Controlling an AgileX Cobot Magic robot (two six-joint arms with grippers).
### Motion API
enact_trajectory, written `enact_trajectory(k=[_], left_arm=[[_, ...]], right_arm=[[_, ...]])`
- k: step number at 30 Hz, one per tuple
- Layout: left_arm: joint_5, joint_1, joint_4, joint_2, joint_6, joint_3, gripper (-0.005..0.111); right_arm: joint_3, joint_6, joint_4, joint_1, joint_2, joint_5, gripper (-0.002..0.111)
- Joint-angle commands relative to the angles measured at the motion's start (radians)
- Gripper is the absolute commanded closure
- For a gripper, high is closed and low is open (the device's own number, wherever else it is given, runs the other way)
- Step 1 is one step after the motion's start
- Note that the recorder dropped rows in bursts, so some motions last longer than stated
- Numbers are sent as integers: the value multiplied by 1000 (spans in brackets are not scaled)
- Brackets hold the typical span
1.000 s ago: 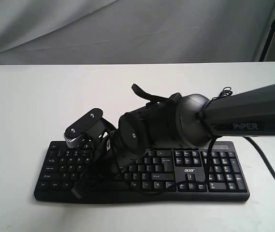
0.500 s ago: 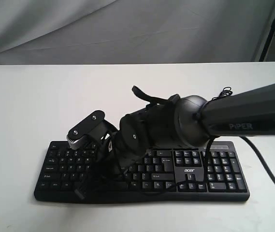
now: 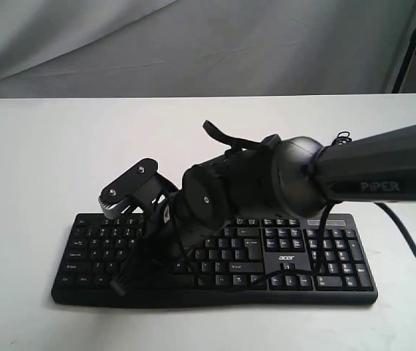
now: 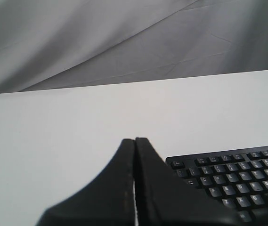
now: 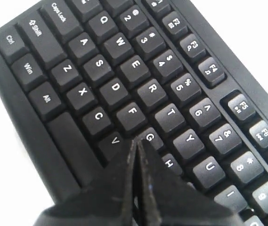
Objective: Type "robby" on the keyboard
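Observation:
The black keyboard (image 3: pixel 332 257) with white legends and an acer logo (image 3: pixel 286 257) lies along the table's near edge. My right arm reaches across it from the right. The right gripper (image 3: pixel 118 287) is shut over the keyboard's left half. In the right wrist view the right gripper (image 5: pixel 136 141) ends between the V key (image 5: pixel 115 140) and the G key (image 5: pixel 149 136), hiding the keys beneath it; I cannot tell if it touches one. My left gripper (image 4: pixel 135 140) is shut and empty, above the white table beside the keyboard's (image 4: pixel 232 183) Esc corner. It does not show in the exterior view.
The white table (image 3: pixel 47 146) extends behind and to the left of the keyboard, backed by a grey cloth (image 3: pixel 193 44). A thin black cable (image 3: pixel 266 281) hangs from the right arm across the keys. A thicker cable (image 3: pixel 405 248) trails off at the right.
The right arm's wrist has lifted a little and its gripper tip sits slightly higher over the left half of the keys. The keyboard has not moved.

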Motion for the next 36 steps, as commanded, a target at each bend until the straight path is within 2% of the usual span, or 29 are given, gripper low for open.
enact_trajectory(k=[1, 29, 36], left_arm=[[-7, -6, 5, -3, -3, 4, 107], [-7, -6, 5, -3, -3, 4, 107], [-7, -6, 5, -3, -3, 4, 107]], right_arm=[[-6, 1, -2, -9, 18, -8, 108], [-6, 3, -6, -9, 3, -5, 108], [-6, 17, -12, -64, -71, 13, 108]])
